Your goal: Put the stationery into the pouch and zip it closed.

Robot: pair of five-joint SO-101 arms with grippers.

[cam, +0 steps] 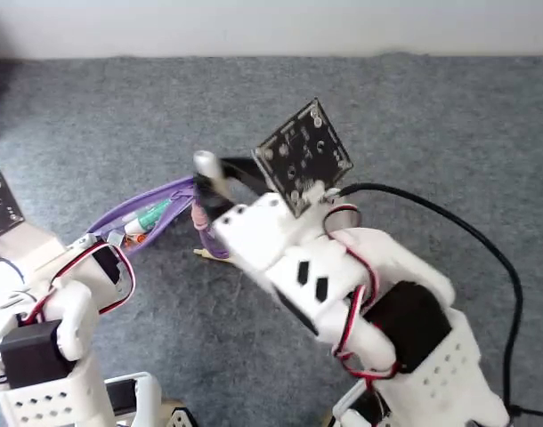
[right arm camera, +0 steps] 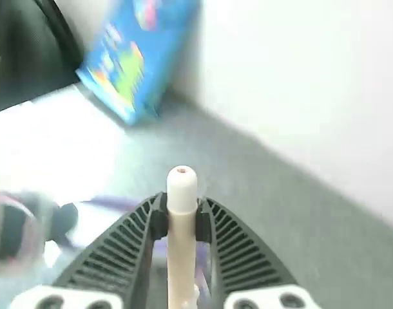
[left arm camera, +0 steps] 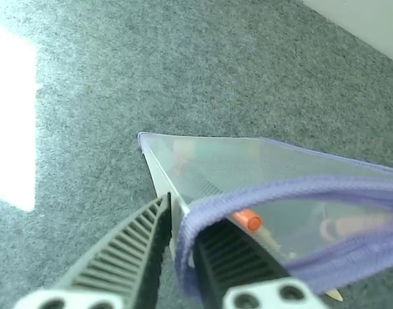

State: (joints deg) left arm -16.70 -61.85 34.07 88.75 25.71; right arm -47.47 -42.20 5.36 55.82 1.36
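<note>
High view overhead; left wrist close; both show pouch (cam: pixel 142 213).

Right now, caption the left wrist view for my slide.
Left hand pinches the clear pouch by its purple zipper edge, an orange-capped pen inside, carpet below.

**Pouch held by the left arm**

The pouch (cam: pixel 120 212) is in front of both arms. Its near end is pinched in the left gripper (left arm camera: pixel 179 217), one finger on each side of the zip edge. Its far end is free, below the right gripper (cam: pixel 220 182). Markers (cam: pixel 149 216) lie inside the pouch. A pen (right arm camera: pixel 182 187) is clamped between the right gripper's fingers, one end sticking out past the fingertips. Beyond it, a box (right arm camera: pixel 135 58) leans against the wall (right arm camera: pixel 299 77).
</note>
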